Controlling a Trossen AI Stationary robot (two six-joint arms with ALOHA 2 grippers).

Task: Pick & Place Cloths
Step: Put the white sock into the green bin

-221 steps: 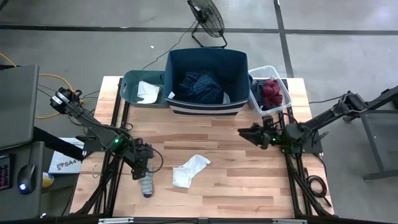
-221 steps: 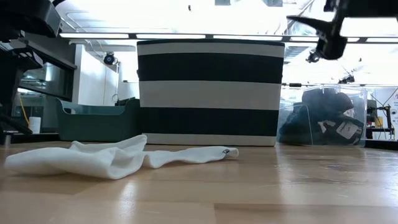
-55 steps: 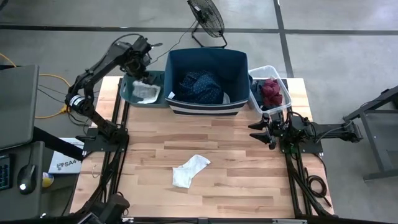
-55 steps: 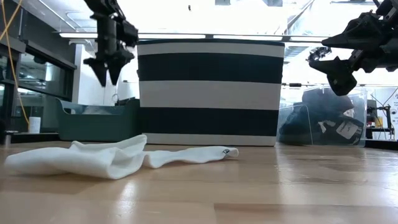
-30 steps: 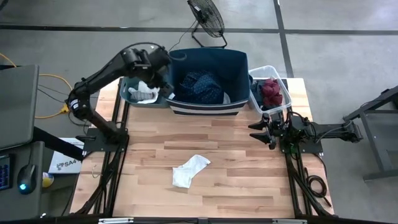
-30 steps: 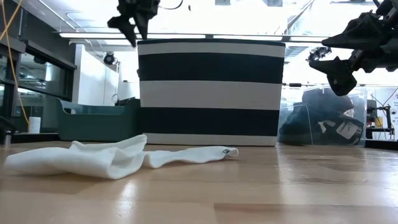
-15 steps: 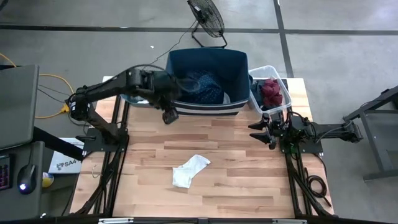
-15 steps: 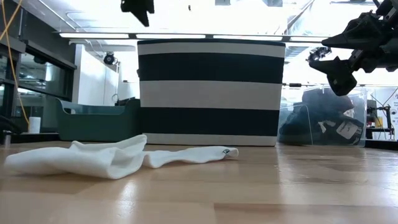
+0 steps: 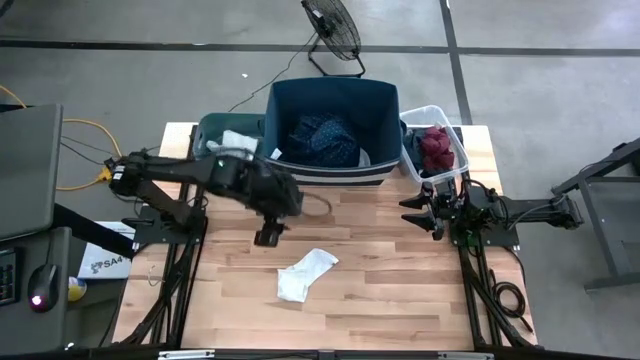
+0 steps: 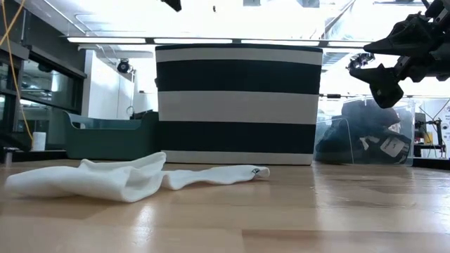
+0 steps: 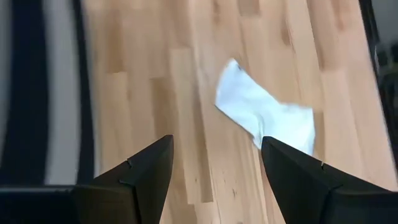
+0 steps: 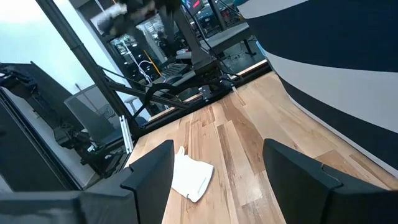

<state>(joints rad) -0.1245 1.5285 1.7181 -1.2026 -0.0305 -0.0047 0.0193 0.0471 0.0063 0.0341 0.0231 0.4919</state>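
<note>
Here the left gripper (image 9: pixel 267 238), fingers spread and empty, hangs above the table (image 9: pixel 400 290); the white sock (image 9: pixel 306 273) lies flat at its four o'clock, near. The right gripper (image 9: pixel 407 212) waits open at three o'clock.

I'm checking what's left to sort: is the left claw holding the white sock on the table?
No. In the left wrist view the left claw stands open and empty, with the white sock lying flat on the table.
</note>
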